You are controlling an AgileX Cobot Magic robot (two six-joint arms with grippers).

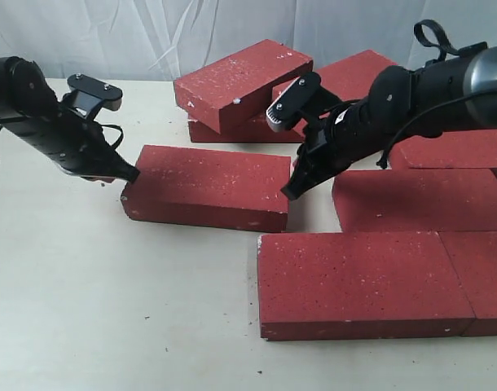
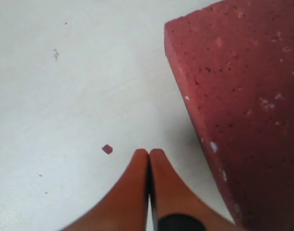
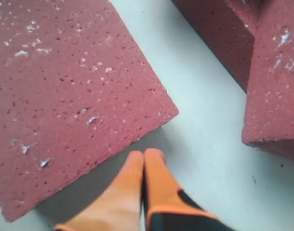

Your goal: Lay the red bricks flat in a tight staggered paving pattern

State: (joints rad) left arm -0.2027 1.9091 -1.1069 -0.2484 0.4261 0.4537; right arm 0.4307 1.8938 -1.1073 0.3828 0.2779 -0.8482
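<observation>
A loose red brick (image 1: 208, 186) lies flat and slightly skewed in the middle of the table. My left gripper (image 1: 131, 174) is shut and empty, its tip at that brick's left end; the left wrist view shows the brick's corner (image 2: 243, 96) just beside the closed fingertips (image 2: 149, 153). My right gripper (image 1: 288, 193) is also shut and empty, its tip at the brick's right end (image 3: 65, 91). Two red bricks (image 1: 362, 281) lie side by side at the front, another (image 1: 420, 199) sits behind them, and more red bricks (image 1: 244, 81) are heaped at the back.
The white table (image 1: 77, 301) stretches to the left and front. A small red chip (image 2: 107, 149) lies on it near my left fingertips. A pale curtain (image 1: 110, 32) hangs behind. The leaning back bricks (image 3: 274, 72) stand close to my right arm.
</observation>
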